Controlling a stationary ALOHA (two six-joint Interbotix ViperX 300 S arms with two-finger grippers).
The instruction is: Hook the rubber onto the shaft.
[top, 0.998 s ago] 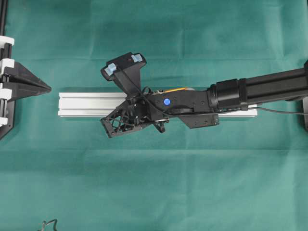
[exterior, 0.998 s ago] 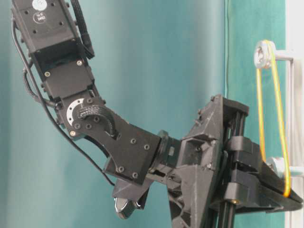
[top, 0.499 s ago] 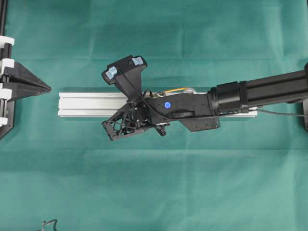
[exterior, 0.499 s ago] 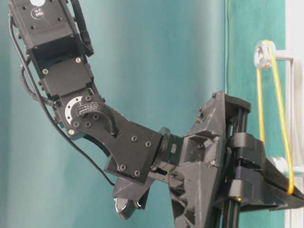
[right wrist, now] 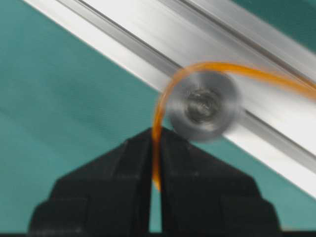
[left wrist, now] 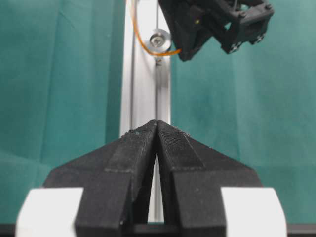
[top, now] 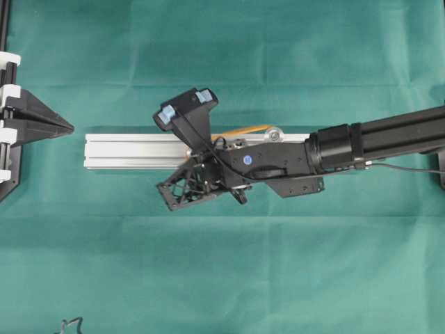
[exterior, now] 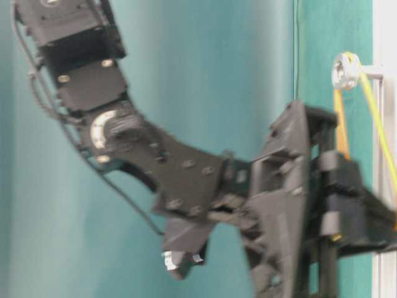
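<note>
The orange rubber (right wrist: 159,101) curves round a silver shaft pulley (right wrist: 202,106) on the aluminium rail (right wrist: 148,29) and runs down between the tips of my right gripper (right wrist: 155,132), which is shut on it. In the left wrist view the rubber (left wrist: 139,42) loops past this shaft (left wrist: 159,38), with the right gripper (left wrist: 184,52) just right of it. From overhead the band (top: 240,129) stretches to a second pulley (top: 276,133); the right arm hides the near shaft. My left gripper (left wrist: 157,123) is shut and empty, parked off the rail's left end (top: 69,126).
The rail (top: 132,149) lies across the green cloth. In the blurred table-level view the band (exterior: 379,133) hangs from the upper pulley (exterior: 345,70). A black frame (top: 5,104) stands at the left edge.
The right gripper has pulled the rubber further sideways off the rail's line and turned slightly. At table level it now blurs and covers the lower shaft. The left arm is still.
</note>
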